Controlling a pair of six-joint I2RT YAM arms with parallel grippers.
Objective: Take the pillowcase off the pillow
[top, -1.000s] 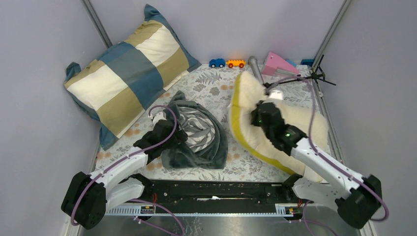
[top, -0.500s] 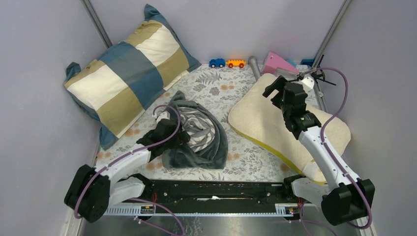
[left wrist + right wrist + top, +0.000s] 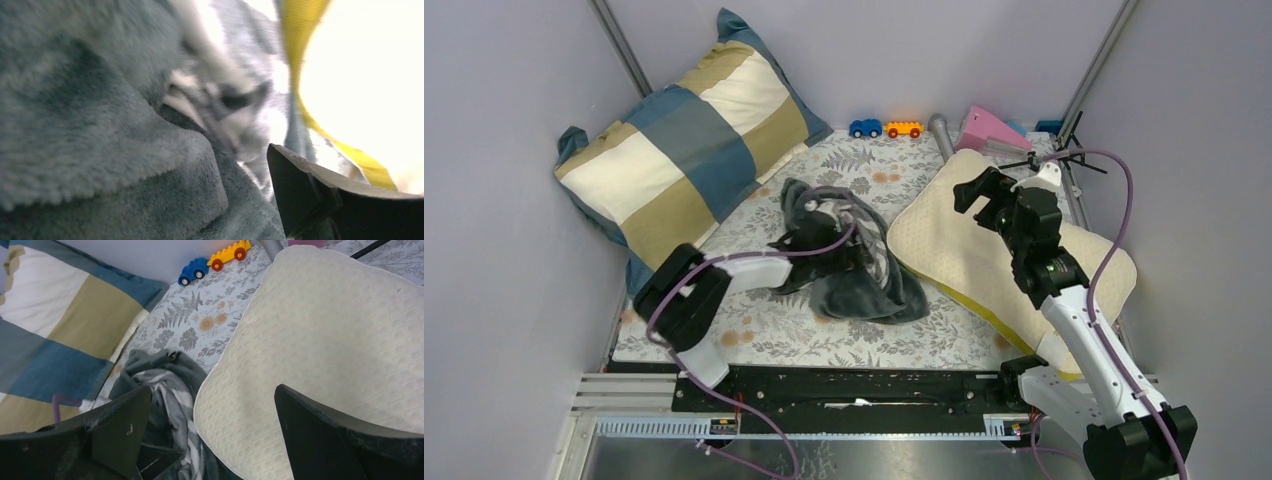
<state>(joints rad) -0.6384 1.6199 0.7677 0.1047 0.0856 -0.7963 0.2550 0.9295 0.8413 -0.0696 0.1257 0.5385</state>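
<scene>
The pillowcase (image 3: pixel 864 280) lies crumpled on the floral sheet, dark grey outside with zebra stripes showing in its folds, its right edge against the pillow. The cream quilted pillow (image 3: pixel 969 250) lies flat at the right, touching the cover, a yellow band along its near edge. My left gripper (image 3: pixel 829 222) is buried in the top of the pillowcase. In the left wrist view plush grey fabric (image 3: pixel 100 125) fills the frame and one finger (image 3: pixel 300 195) shows far right, so the jaws stand wide. My right gripper (image 3: pixel 212 405) hangs open above the pillow (image 3: pixel 325 340), holding nothing.
A big blue, tan and cream checked cushion (image 3: pixel 684 150) leans in the back left corner. Along the back wall sit a blue toy car (image 3: pixel 865 128), an orange one (image 3: pixel 904 129), a grey cylinder (image 3: pixel 942 135) and a pink block (image 3: pixel 989 130). Walls close in on both sides.
My right gripper opened and let go of the pillow, which dropped flat, and the arm rose above it. My left arm swung right, shifting the pillowcase against the pillow.
</scene>
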